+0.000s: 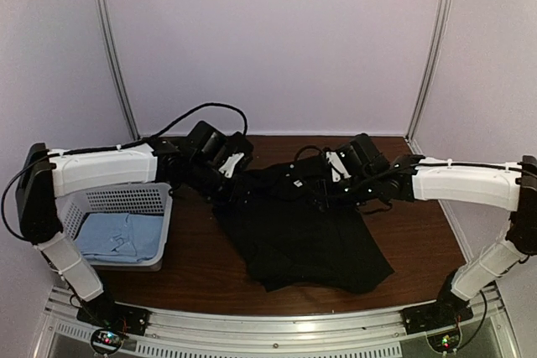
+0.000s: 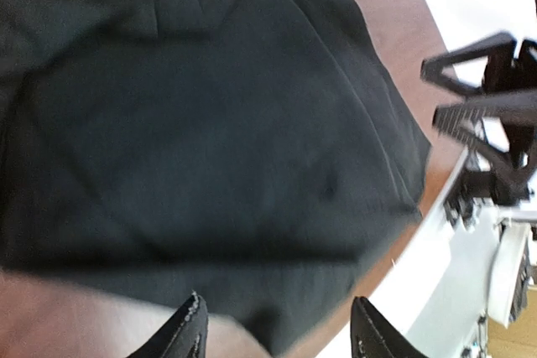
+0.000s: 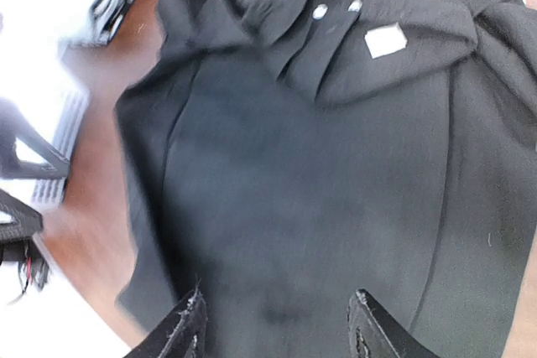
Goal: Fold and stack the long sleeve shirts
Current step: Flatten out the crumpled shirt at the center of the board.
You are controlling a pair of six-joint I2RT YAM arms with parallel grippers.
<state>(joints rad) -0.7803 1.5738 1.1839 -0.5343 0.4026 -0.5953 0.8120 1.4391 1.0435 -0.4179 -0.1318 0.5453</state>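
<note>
desk [image 1: 201, 270]: carries the black shirt in the middle, basket at its left end.
black shirt [image 1: 306, 236]: rumpled, collar at the far side, hem toward you. Flatten it first, then grip both shoulders evenly.
basket [image 1: 126, 200]: holds the light blue shirt [image 1: 113, 236]; leave it for now.
left claw [image 2: 277, 331]: spread, empty, hovers over the shirt's left side.
right claw [image 3: 275, 324]: spread, empty, above the shirt's right side.
tag [image 3: 385, 40]: white, at the collar; your centre mark.
</note>
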